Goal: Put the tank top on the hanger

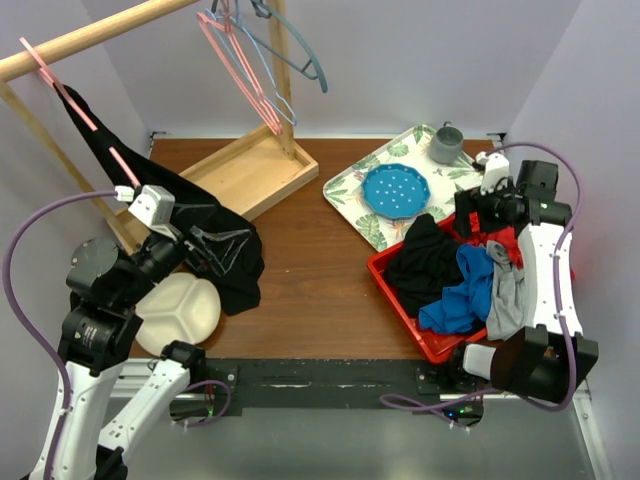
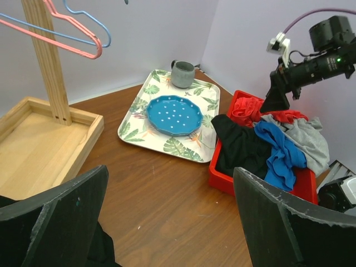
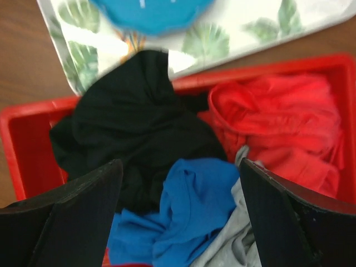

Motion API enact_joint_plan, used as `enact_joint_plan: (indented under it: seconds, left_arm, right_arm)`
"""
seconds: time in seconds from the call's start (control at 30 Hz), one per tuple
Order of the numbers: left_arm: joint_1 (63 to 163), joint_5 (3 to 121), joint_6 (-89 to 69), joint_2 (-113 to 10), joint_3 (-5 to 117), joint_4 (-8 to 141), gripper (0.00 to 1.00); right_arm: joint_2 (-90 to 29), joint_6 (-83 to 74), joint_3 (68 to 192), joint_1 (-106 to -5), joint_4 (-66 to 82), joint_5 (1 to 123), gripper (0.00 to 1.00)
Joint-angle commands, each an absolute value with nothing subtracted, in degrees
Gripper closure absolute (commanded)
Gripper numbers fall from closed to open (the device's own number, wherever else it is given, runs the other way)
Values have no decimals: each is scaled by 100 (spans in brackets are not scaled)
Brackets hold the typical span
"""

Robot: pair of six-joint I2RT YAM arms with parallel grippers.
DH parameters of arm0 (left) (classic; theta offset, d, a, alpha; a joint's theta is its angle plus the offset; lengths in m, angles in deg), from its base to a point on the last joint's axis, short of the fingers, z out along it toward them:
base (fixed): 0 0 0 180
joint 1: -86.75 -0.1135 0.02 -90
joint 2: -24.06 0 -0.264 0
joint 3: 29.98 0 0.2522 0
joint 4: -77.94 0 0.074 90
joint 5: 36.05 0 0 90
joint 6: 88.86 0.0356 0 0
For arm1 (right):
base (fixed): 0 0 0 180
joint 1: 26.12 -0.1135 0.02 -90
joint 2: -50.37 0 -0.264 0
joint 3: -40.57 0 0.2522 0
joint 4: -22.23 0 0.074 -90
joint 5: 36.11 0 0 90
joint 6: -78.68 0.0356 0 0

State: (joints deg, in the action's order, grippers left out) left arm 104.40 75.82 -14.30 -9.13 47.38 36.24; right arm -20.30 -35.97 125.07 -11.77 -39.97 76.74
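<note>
Soft, crumpled blue tank top [image 1: 465,290] lies in the red plastic bin [image 1: 395,280], right of frame. Thin pink wire hanger [image 1: 238,76] hangs top centre. Left claw [image 2: 169,172] and right claw [image 3: 179,167] gape wide over the brown wood bench [image 1: 320,260].

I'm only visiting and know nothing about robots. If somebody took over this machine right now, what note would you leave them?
Left hand: open, holding nothing, on the table's left side.
Right hand: open, holding nothing, poised above the tank top.
Tank top: crumpled in the red bin, beside a black garment.
Hanger: the bare pink wire one, hanging at the wooden rack.
Done: nothing yet.
Left: grasp the tank top, lift it out, take the hanger, work the straps onto it.
</note>
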Motion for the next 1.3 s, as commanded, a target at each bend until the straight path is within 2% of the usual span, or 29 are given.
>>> enact_joint_plan:
  seconds: [0.0, 0.13, 0.4, 0.5, 0.53, 0.6, 0.73, 0.9, 1.27]
  left_arm:
    - [10459, 7504, -1398, -819, 4645, 3764, 0]
    - [10459, 7522, -1380, -793, 4540, 3781, 0]
    - [10459, 7513, -1363, -775, 4469, 3773, 0]
    - [10459, 7522, -1363, -775, 4469, 3764, 0]
    - [10459, 7522, -1363, -793, 4469, 3764, 0]
    - [10459, 7531, -1363, -801, 4478, 3764, 0]
    - [10459, 7548, -1389, -828, 4487, 3781, 0]
    - [10459, 7522, -1407, -828, 4504, 3773, 0]
    - [10459, 7619, -1652, -942, 4381, 4036, 0]
  right_arm:
    - [-2029, -4269, 12255, -1153, -4242, 6779, 12]
    - [-2056, -4516, 11938, -1144, -4180, 6198, 20]
    - [-2336, -4727, 11674, -1153, -4566, 6434, 36]
    - [-2364, -4832, 11647, -1153, -4733, 6618, 53]
    - [-2337, -4850, 11656, -1153, -4786, 6732, 68]
    - [-2284, -4902, 11752, -1162, -4839, 6821, 81]
    - [-2276, -4964, 12269, -1170, -5128, 7075, 98]
    - [-2082, -4824, 13183, -1162, -5322, 7743, 100]
    - [-2450, -3868, 17015, -1302, -6070, 9492, 100]
